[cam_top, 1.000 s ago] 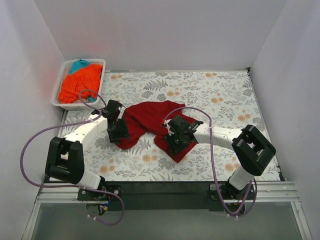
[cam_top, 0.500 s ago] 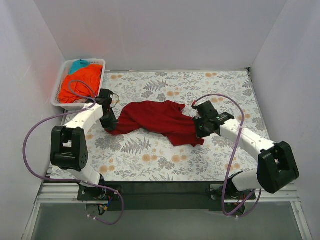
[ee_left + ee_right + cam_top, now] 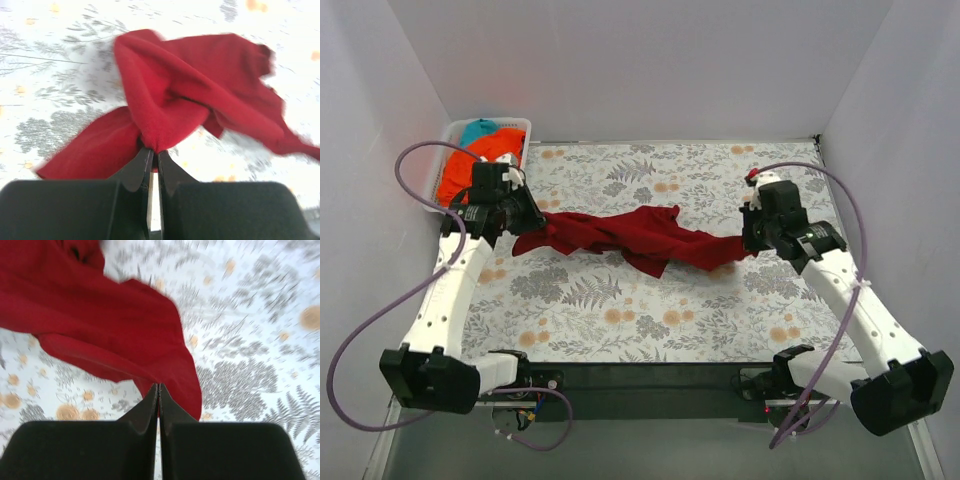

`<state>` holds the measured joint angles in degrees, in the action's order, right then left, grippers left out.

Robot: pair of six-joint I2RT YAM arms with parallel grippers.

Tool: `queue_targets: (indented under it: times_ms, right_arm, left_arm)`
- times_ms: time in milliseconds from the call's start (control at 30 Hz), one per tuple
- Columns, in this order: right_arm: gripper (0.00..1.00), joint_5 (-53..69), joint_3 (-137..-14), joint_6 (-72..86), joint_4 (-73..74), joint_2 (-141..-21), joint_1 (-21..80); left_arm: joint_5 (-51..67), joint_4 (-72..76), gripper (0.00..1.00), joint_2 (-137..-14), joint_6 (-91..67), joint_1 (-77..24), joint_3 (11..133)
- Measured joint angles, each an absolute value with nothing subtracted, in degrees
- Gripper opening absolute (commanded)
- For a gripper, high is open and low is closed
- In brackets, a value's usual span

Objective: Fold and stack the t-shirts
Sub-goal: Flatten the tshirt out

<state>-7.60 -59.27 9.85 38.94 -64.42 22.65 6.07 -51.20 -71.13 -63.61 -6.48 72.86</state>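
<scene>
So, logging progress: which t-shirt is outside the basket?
The dark red t-shirt, held between left gripper and right gripper; orange t-shirt and teal t-shirt lie in the basket.

**Dark red t-shirt [image 3: 200, 100] pinched by left gripper [image 3: 154, 152]**

The left gripper is closed on a bunched fold of the dark red t-shirt. From the fingertips the cloth spreads away, twisted and a little blurred, over the floral tablecloth [image 3: 55, 75].

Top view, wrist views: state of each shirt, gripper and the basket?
dark red t-shirt: unfolded, twisted, held by both ends.
left gripper: shut on its left end.
right gripper: shut on its right end.
basket: upright, holding two shirts.
orange t-shirt: crumpled in the basket.
teal t-shirt: in the basket, mostly covered.
</scene>
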Motion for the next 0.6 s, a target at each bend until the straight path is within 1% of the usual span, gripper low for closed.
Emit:
queue_targets:
  times_ms: [100, 200, 233, 267, 433, 533, 600]
  right_arm:
    - [0.01, -9.2, -64.2, 9.3, 39.0, -60.7, 21.5]
    - [0.01, -10.0, -65.9, 8.6, 38.6, -59.6, 21.2]
    - [0.01, -10.0, -65.8, 8.4, 38.7, -60.1, 21.1]
    - [0.01, -10.0, -65.7, 8.2, 38.7, -60.8, 21.1]
    - [0.01, -9.9, -63.0, 6.5, 37.4, -68.2, 21.1]
    - [0.01, -10.5, -63.0, 5.1, 37.5, -71.9, 20.8]
    - [0.01, -10.8, -63.7, 4.3, 37.7, -72.5, 20.1]
  left_arm:
    - [12.5, -49.3, 0.0, -66.6, -63.0, -6.4, 69.5]
    - [17.1, -49.1, 0.0, -67.7, -62.8, -6.6, 67.7]
    - [17.5, -49.0, 0.02, -69.6, -62.8, -6.7, 68.0]
    - [17.1, -49.0, 0.02, -72.3, -63.0, -6.5, 68.4]
    - [13.8, -48.2, 0.0, -89.9, -64.0, -3.5, 74.7]
    - [12.8, -49.1, 0.0, -100.0, -64.1, -1.5, 82.8]
    - [13.0, -49.0, 0.0, -103.9, -63.9, -0.6, 87.7]
